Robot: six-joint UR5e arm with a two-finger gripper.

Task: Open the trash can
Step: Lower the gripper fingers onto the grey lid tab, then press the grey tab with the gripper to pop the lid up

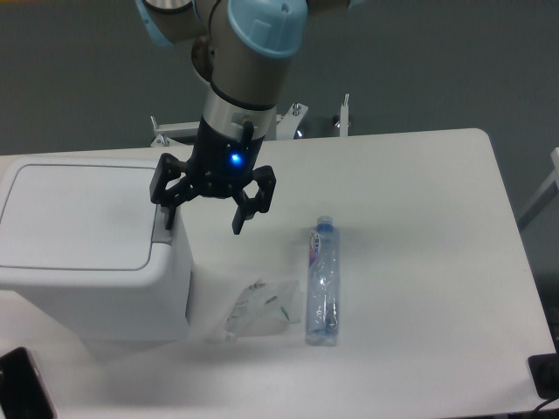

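Note:
The trash can is a large white boxy bin at the left of the table, its flat lid down. Its grey push tab sits on the lid's right edge and is partly covered by a finger. My gripper hangs open over the bin's right edge. One fingertip is over the tab, and the other fingertip is off the bin, above the table. Nothing is between the fingers.
A clear plastic water bottle lies lengthwise right of centre. A crumpled clear plastic wrapper lies beside it, close to the bin. A dark object shows at the bottom left corner. The white table ends at the right.

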